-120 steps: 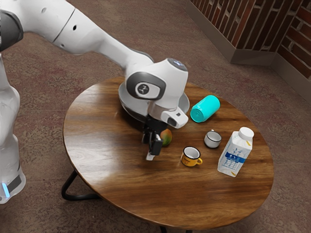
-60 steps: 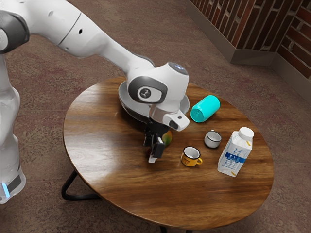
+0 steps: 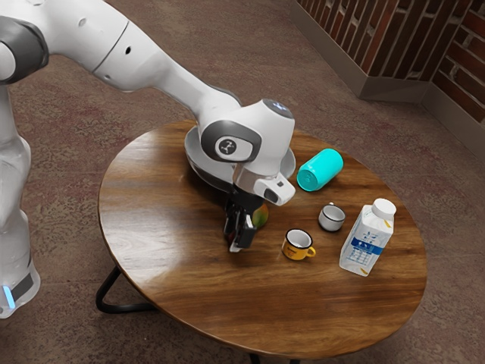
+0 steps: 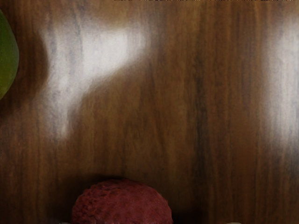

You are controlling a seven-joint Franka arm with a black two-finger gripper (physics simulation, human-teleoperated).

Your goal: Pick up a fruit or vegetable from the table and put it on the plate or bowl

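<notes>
A small red bumpy fruit [image 4: 121, 203] lies on the wooden table directly under my hand in the wrist view. My black gripper [image 3: 239, 241] is down at the tabletop, open, just in front of a green-orange mango [image 3: 261, 217]. The mango [image 4: 7, 56] lies a little way from the red fruit, and the two are apart. In the exterior view my hand covers the red fruit. A grey plate [image 3: 195, 161] sits behind my hand toward the table's far side, and my wrist hides part of it.
A teal cup [image 3: 319, 169] lies on its side on the exterior view's right of the plate. A white mug [image 3: 331, 217], a yellow mug [image 3: 298, 244] and a milk bottle [image 3: 367, 237] stand further right. The round table's edge [image 3: 106, 205] is at the left.
My hand has barely moved, keeping the gripper to the tabletop beside the mango. No object has moved.
</notes>
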